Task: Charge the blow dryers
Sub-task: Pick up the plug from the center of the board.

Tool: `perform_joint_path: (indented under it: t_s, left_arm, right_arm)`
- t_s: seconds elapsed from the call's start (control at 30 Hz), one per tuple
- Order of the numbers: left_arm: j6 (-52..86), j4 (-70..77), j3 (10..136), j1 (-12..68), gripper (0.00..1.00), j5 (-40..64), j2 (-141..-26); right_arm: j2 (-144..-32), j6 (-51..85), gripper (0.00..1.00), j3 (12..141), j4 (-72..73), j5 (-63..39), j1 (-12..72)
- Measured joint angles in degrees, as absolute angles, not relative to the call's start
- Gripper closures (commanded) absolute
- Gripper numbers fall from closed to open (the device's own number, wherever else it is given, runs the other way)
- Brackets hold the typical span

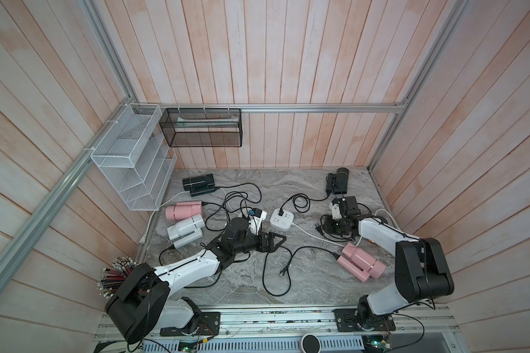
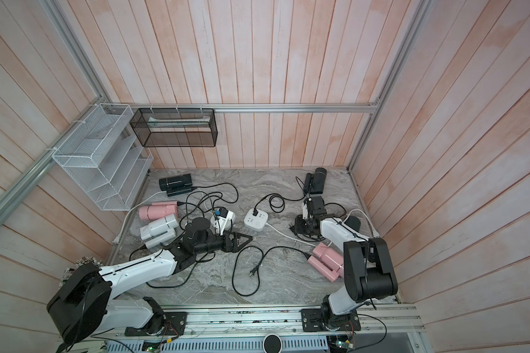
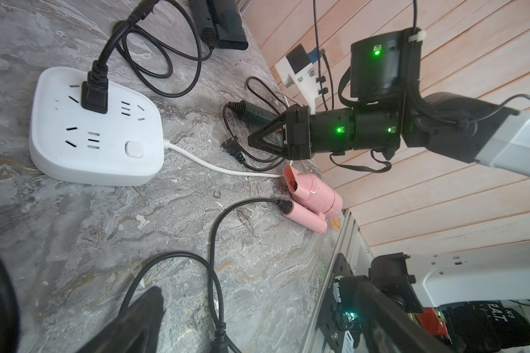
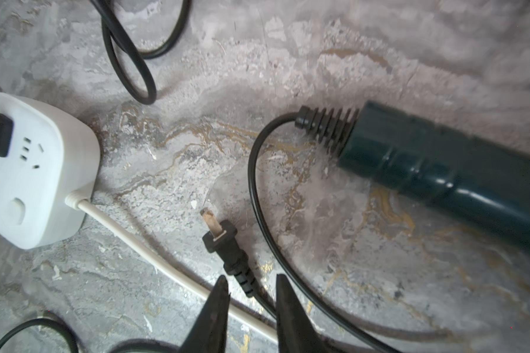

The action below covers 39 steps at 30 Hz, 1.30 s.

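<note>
The right gripper [image 4: 252, 279] hangs low over the table with its fingers a little apart, straddling the ribbed tail of a loose plug [image 4: 224, 241] and clamped on nothing. The plug lies on its side, prongs aimed roughly at the strip [image 4: 34, 171]; its cord seems to loop back to the black dryer [image 4: 441, 165] lying just beside, partly under the right arm in both top views. The step in hand looks like picking this plug up to seat it in the strip, which already carries one plug and has free sockets. A sound grip would sit further forward, on the plug's blocky body rather than the soft tail, so the prongs cannot droop or swivel when pushed. The strip's white cord [image 4: 153, 253] passes right under one finger; closing should take the plug alone, not that cord with it. Once lifted, the prongs need turning to point down at a two-slot socket; press straight, not at a slant. The left gripper [image 1: 279, 241] waits near the strip, fingers wide apart and empty; it could well hold the strip down, since a light strip may slide under the push. The slack loops near the dryer should let the plug reach without dragging the dryer.
</note>
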<state>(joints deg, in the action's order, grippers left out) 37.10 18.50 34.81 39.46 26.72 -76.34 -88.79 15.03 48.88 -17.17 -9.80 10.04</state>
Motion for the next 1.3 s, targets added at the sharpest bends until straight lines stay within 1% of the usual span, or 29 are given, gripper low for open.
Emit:
perform_joint_path:
  t_s: [0.3,0.47,0.53,0.67,0.77,0.87,1.03,1.2,1.3]
  left_arm:
    - [37.12,18.48,34.81,39.46,0.00,26.72,-76.14]
    - [37.12,18.48,34.81,39.46,0.00,26.72,-75.55]
    - [37.12,18.48,34.81,39.46,0.00,26.72,-75.55]
    - [37.12,18.48,34.81,39.46,0.00,26.72,-75.55]
    - [37.12,18.48,34.81,39.46,0.00,26.72,-75.55]
    - [37.08,18.48,34.81,39.46,0.00,26.72,-75.55]
    - [37.04,18.50,34.81,39.46,0.00,26.76,-75.55]
    - [36.86,19.11,34.81,39.46,0.01,26.76,-75.55]
    - [36.82,19.53,34.81,39.46,0.02,26.76,-75.46]
  right_arm:
    - [-93.08,14.98,0.67,48.88,-16.01,-10.20,11.62]
    - [-95.15,14.92,0.68,49.98,-15.35,-10.15,12.08]
    - [-96.14,14.81,0.70,50.85,-14.83,-10.09,12.38]
    - [-97.10,14.70,0.82,51.75,-14.26,-8.84,13.23]
    - [-96.86,15.14,0.86,51.75,-14.15,-7.97,13.63]
    - [-95.02,15.27,0.88,51.79,-14.50,-7.42,13.67]
    - [-88.25,15.42,0.88,54.65,-16.12,-8.12,13.67]
    - [-81.06,15.42,0.88,58.87,-16.53,-12.08,13.67]
    - [-78.56,15.42,0.88,59.79,-16.71,-15.68,13.69]
